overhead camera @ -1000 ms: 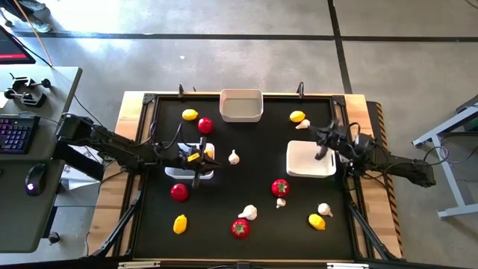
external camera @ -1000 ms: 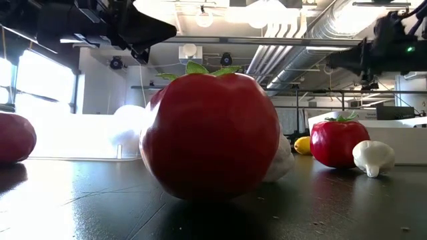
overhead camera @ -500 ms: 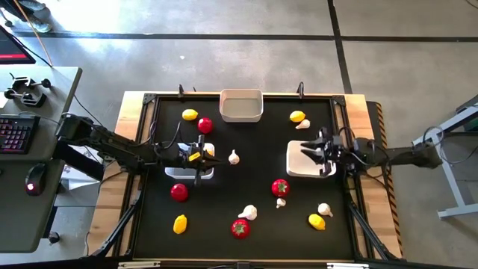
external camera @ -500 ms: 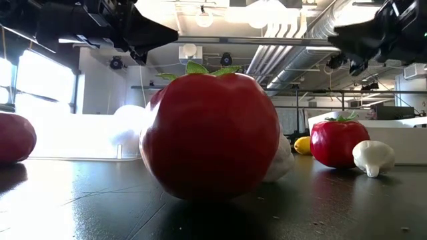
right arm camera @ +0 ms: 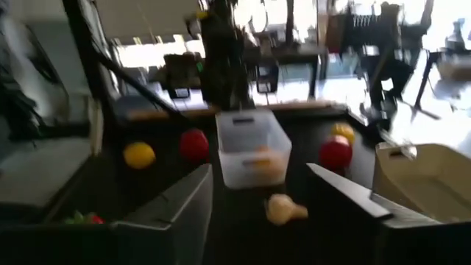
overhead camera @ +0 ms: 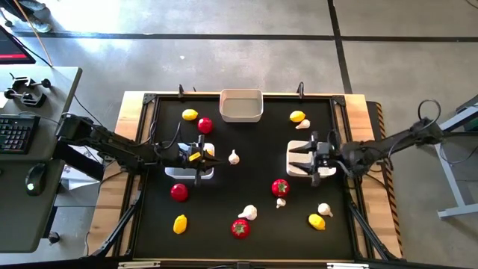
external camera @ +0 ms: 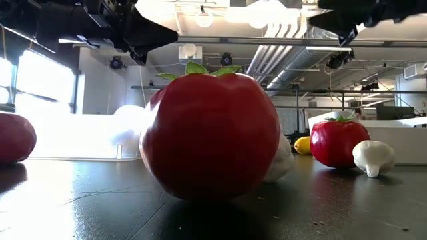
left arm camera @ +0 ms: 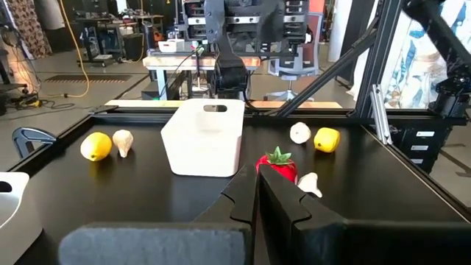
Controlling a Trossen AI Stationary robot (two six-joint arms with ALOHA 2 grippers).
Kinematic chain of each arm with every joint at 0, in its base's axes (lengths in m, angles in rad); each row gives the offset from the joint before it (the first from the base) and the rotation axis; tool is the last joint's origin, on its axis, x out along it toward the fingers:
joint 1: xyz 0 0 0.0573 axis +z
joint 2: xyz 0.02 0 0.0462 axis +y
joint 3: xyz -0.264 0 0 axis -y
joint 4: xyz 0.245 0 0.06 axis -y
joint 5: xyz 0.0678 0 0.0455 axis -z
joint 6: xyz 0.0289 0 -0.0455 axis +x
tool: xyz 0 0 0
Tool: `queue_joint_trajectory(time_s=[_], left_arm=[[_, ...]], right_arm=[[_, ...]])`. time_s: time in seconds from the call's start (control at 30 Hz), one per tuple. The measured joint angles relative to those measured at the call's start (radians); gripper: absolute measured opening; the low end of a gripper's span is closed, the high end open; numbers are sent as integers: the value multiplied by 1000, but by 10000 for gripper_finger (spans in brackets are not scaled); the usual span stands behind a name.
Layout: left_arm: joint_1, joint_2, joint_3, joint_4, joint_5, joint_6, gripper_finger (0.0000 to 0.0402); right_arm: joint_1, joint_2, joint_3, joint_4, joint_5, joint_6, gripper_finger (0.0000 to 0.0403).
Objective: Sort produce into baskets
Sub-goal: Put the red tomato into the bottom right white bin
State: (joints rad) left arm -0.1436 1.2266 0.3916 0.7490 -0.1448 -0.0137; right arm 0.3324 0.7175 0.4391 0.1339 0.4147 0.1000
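Left gripper (left arm camera: 256, 193) low over the black counter (left arm camera: 110, 191), jaws pressed together. Ahead, a white basket (left arm camera: 203, 137); a lemon (left arm camera: 96, 146) and garlic bulb (left arm camera: 123, 141) to one side, a tomato (left arm camera: 278, 165), garlic (left arm camera: 299, 132) and another lemon (left arm camera: 326, 138) on the other.

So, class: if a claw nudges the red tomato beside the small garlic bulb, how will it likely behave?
The tomato looks round and smooth, so it would probably roll rather than slide. Its glossy skin suggests a slippery grip. It sits very close to the garlic bulb, so a push toward it would likely knock that bulb away.
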Motion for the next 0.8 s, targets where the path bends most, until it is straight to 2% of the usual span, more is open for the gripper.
queue_joint_trajectory(time_s=[0.17, 0.3, 0.47, 0.67, 0.8], left_arm=[[0, 0, 0, -2, 0, 0, 0], [0, 0, 0, -4, 2, 0, 0], [0, 0, 0, -26, 4, 0, 0], [0, 0, 0, -35, 4, 0, 0], [0, 0, 0, -40, 4, 0, 0]], right_arm=[[30, 201, 200, -244, 34, 143, 273], [55, 374, 360, -473, 4, 306, 301], [85, 603, 564, -738, -77, 444, 312], [97, 846, 816, -1046, -194, 505, 321], [91, 969, 925, -1210, -212, 504, 321]])
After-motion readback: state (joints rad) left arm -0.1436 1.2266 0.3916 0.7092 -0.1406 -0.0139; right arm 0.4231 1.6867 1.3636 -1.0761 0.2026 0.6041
